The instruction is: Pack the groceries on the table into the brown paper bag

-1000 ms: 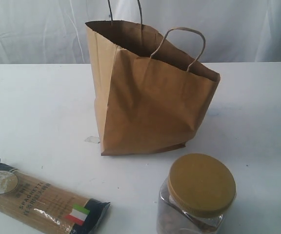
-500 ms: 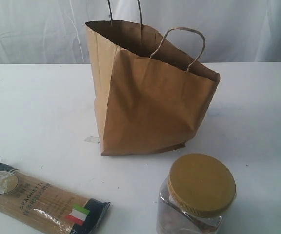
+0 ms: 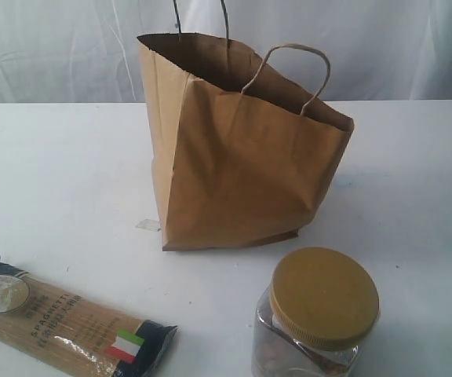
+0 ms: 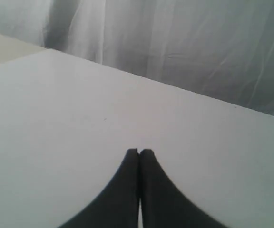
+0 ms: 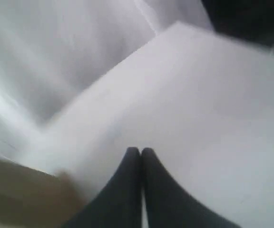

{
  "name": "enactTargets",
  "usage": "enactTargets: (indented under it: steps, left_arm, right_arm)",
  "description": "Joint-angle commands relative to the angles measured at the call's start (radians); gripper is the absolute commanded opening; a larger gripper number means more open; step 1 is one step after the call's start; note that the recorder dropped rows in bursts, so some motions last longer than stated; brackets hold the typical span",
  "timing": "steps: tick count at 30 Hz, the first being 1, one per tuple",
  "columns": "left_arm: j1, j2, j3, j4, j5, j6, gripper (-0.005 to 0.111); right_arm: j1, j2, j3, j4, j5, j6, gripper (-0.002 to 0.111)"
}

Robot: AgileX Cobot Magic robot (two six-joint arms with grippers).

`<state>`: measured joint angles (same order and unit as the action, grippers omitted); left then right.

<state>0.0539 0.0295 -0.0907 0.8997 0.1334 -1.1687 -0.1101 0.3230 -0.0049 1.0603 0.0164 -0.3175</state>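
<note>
I see the brown paper bag (image 3: 242,181) standing upright in the middle of the table (image 3: 53,173), mouth open and creased down its near face. One twisted cord handle (image 3: 297,67) arches over the near rim, and the other rises behind it out of the exterior view. A small pale scrap (image 3: 147,225) lies on the tabletop just beside the bag's base, at about 8 o'clock from it. Further out at 7 o'clock, well apart from the bag, the spaghetti pack (image 3: 69,318) lies flat with its Italian flag toward the near end. At 5 o'clock from the bag stands the clear jar (image 3: 308,349), upright, its mustard lid (image 3: 324,297) on. The jar and the pack are not touching. Neither arm shows in the exterior view. On the left wrist camera, the left gripper (image 4: 139,152) has its dark fingers pressed together on nothing, over bare tabletop. The right gripper (image 5: 140,151) is likewise closed tight and empty, above the white surface, with a blurred brown patch (image 5: 23,190) nearby that I cannot identify. A white curtain (image 3: 53,47) hangs behind the table.
</note>
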Motion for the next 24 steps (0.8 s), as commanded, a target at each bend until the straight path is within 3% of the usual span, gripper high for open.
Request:
enactTargets:
  steps: [1, 7, 14, 18, 20, 21, 24]
  left_arm:
    - [0.002, -0.005, 0.056, 0.051, -0.110, 0.052, 0.000]
    - [0.002, -0.005, 0.091, -0.021, 0.168, -0.009, 0.000]
    - [0.002, -0.005, 0.091, -0.034, 0.150, -0.002, 0.000]
    - [0.002, -0.005, 0.091, -0.077, 0.133, -0.014, 0.000]
    - [0.002, -0.005, 0.091, -0.129, 0.122, -0.014, 0.000]
    - [0.002, -0.005, 0.091, -0.137, 0.122, -0.014, 0.000]
    - [0.002, -0.005, 0.091, -0.137, 0.122, -0.010, 0.000]
  right_arm:
    - [0.002, 0.005, 0.005, 0.109, 0.037, 0.466, 0.000]
    - [0.002, 0.005, 0.005, 0.097, -0.190, 0.402, 0.000]
    - [0.002, 0.005, 0.005, 0.090, -0.449, 0.390, 0.000]
    - [0.002, 0.005, -0.015, 0.077, -0.505, 0.603, 0.000]
    - [0.002, 0.003, -0.070, -0.069, -0.487, 0.754, 0.000]
    - [0.002, -0.001, -0.111, -0.232, -0.484, 0.836, 0.000]
    - [0.002, -0.001, -0.277, -0.943, -0.572, 1.035, 0.000]
